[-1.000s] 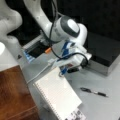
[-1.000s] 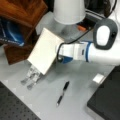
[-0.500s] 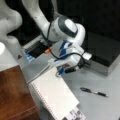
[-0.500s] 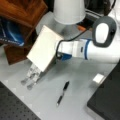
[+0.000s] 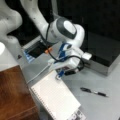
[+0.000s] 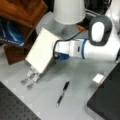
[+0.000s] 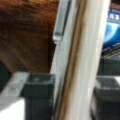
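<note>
A black pen lay on the grey table, apart from other objects. A wooden box stood at a front view's left; a black case occupied a front view's right.

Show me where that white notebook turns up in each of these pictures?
Front view: notebook at bottom centre, below the gripper.
Front view: notebook left of centre, tilted, gripper at its right edge.
Wrist view: pale notebook edge between the fingers.
Shared landmark: black pen in both front views.
</note>
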